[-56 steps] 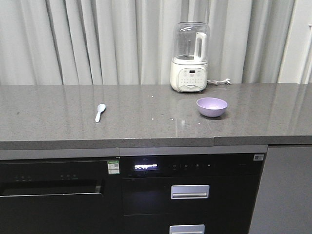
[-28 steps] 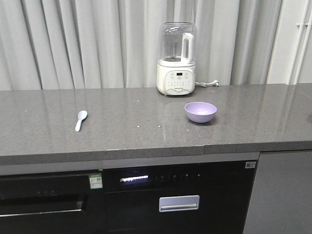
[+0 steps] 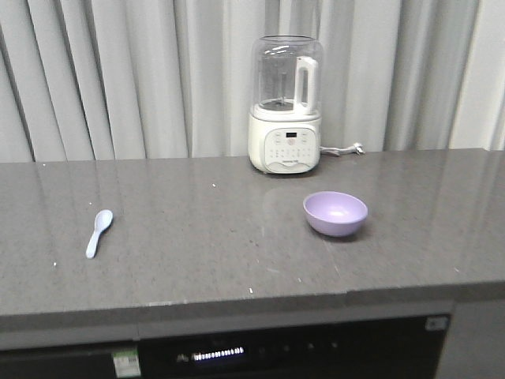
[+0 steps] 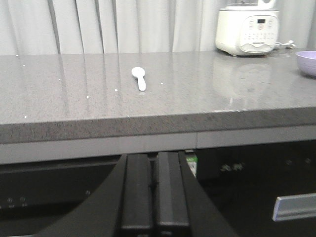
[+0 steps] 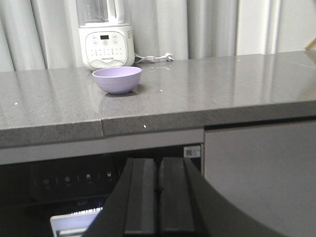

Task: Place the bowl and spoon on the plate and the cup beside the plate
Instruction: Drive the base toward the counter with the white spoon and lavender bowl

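Spoon point(image 3: 99, 233) left, bowl point(image 3: 335, 213) right, well apart on the counter point(image 3: 205, 260).
Both look light, rigid and slick: pinch the spoon's stubby handle and the bowl's rim. The left gripper point(image 4: 154, 158) and right gripper point(image 5: 158, 162) are held higher than the counter top, jaws closed on nothing.

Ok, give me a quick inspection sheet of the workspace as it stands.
Surface: grey stone counter, a few pale specks.
Job's things: spoon lying at left; bowl upright at right, empty; plate and cup not seen in any view.
Clutter: blender at the back.
Grippers: left gripper and right gripper shut, empty, higher than the counter top.
Cables: cord beside the blender.
Surroundings: curtain behind; appliance panel below.
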Available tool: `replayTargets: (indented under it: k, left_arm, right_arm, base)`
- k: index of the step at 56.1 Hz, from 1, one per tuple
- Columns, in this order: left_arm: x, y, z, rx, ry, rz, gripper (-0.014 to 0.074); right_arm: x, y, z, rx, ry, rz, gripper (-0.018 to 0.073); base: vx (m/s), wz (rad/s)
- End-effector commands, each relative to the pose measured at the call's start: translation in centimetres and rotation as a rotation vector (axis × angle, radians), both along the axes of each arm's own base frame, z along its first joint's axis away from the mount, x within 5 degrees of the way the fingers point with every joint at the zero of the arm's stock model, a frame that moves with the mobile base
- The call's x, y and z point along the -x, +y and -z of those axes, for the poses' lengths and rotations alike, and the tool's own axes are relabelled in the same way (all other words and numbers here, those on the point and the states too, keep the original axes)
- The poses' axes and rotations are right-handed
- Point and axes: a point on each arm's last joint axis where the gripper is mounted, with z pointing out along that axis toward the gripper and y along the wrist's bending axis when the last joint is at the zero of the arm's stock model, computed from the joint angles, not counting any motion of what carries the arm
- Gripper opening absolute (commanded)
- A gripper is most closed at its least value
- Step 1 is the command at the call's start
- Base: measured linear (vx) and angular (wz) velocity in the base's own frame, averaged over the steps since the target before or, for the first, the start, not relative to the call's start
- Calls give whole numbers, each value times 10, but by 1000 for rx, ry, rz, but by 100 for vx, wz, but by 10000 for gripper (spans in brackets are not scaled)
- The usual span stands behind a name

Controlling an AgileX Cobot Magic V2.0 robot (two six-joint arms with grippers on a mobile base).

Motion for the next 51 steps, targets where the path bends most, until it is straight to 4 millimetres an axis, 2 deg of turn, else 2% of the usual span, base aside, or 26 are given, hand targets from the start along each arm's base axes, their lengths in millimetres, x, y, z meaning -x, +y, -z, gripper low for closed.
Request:
replayTargets:
  k: [1,29,51]
  left_arm:
    - [2,-1,-17,11,-116,7,-6]
    - [2,-1,-17,11,-116,7,-6]
    - [2,-1,-17,11,-116,7,-6]
  right_arm:
    - [0,0,-7,15,-84,8,-13]
    - [0,0,-7,15,-84,8,-13]
    - [0,0,-7,15,-84,8,-13]
  base:
    - [42,14]
    - [43,17]
    - [30,1]
